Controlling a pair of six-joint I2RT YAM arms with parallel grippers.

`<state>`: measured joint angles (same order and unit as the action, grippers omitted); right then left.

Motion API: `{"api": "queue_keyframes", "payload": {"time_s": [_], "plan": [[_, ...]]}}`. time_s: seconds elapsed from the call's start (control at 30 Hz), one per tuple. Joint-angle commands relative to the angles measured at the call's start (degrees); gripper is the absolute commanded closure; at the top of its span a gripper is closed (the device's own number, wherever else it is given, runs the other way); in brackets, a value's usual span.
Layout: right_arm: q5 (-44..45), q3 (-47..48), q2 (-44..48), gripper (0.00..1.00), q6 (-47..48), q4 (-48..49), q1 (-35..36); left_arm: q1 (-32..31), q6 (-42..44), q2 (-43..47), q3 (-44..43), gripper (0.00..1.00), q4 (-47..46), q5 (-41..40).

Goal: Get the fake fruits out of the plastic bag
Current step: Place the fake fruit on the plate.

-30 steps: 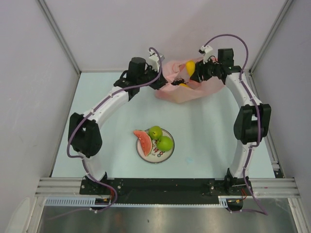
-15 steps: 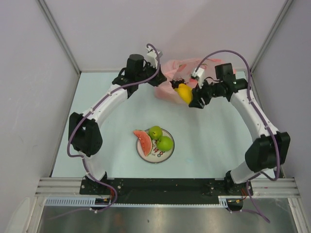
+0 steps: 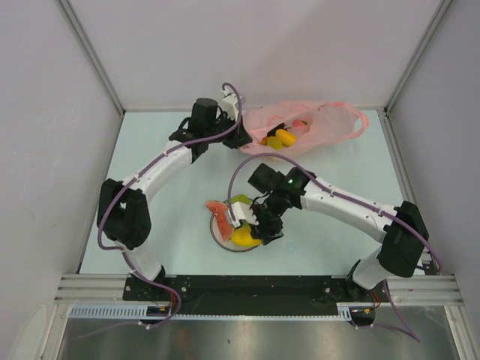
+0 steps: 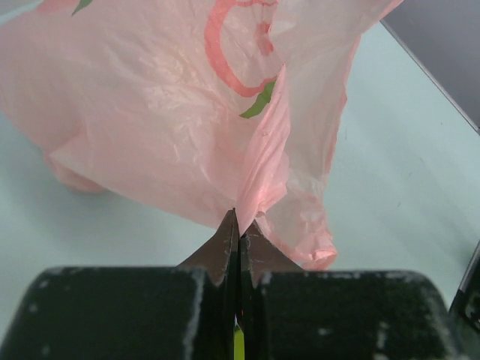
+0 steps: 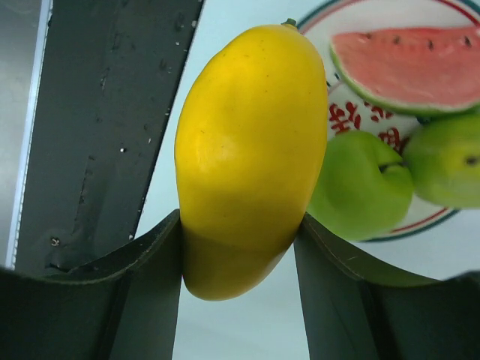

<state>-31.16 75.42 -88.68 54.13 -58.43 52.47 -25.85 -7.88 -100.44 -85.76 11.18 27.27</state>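
Surface: a pale blue-green tabletop, matte and plain, with soft shadows under the arms.
Room: pale grey wall panels close off the far side and both flanks; slim metal posts run along the corners.
Near edge: a black base plate carries both arm bases, set in an aluminium rail; a brushed metal sheet lies in front of it.
Plastic bag: thin, crinkled, translucent pink. It lies on the far part of the table close to the back wall, with a handle loop trailing to the right.
Fruits in the bag: yellow pieces show at the bag's left end; the rest cannot be made out.
Left claw: fingertips pressed fully together, pinching a fold of the bag's film at its left end.
Right claw: jaws set apart and clamped on a yellow fruit, smooth and mango-shaped, held over the near rim of the plate.
Plate: round and white with a red rim and red print, near the middle of the table, well apart from the bag.
On the plate: a red watermelon slice and two green fruits side by side.
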Motion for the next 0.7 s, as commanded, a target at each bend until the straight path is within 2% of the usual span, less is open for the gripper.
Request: {"api": "queue_keyframes", "payload": {"time_s": [0.0, 0.17, 0.4, 0.67], "plan": [[6.62, 0.7, -0.87, 0.67, 1.85, 1.57, 6.31, 0.62, -3.71, 7.27, 4.45, 1.0, -4.41, -0.72], [13.74, 0.61, -5.26, 0.68, -0.34, 5.25, 9.93, 0.62, -4.43, 12.99, 11.12, 1.0, -6.52, 2.35], [25.87, 0.17, -8.43, 0.68, -0.96, 10.27, 12.83, 0.53, -5.65, 18.52, 17.28, 1.0, -9.33, 2.35], [29.31, -1.15, -9.67, 0.63, 2.64, 10.36, 15.3, 0.53, -5.57, 21.25, 20.1, 1.0, -10.03, 2.71]]}}
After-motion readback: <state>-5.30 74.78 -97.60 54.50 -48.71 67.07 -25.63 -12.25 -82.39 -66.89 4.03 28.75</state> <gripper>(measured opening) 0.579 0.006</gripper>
